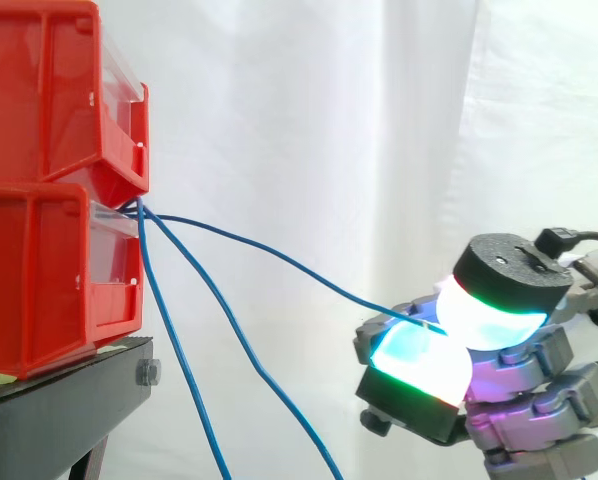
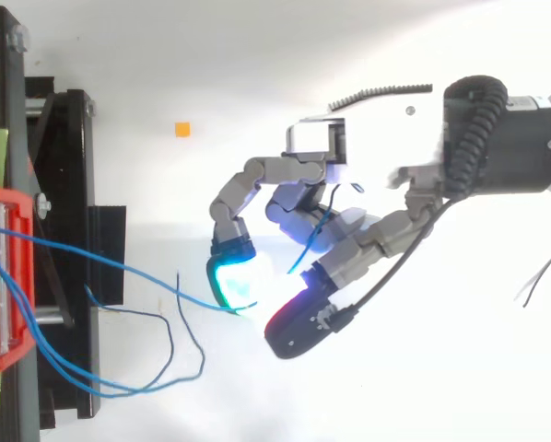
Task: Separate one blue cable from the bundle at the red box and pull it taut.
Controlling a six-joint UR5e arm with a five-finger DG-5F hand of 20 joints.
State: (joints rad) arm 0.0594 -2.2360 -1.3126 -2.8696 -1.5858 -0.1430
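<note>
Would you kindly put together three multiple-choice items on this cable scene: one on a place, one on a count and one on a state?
1. Where do the blue cables leave the red bins?
A from the gap between the upper and lower bin
B over the top bin's rim
C through the lower bin's side wall

2. In the side view, how many cables hang loose, away from the hand?
A none
B two
C five

3. What state is the cable that runs to the hand in?
A pinched between the fingers
B draped over the top bin
C lying free of the hand

Key:
1 A, they fan out from between the bins.
2 B, two loose cables drop toward the lower edge.
3 A, the held cable ends between the glowing pads.
</note>
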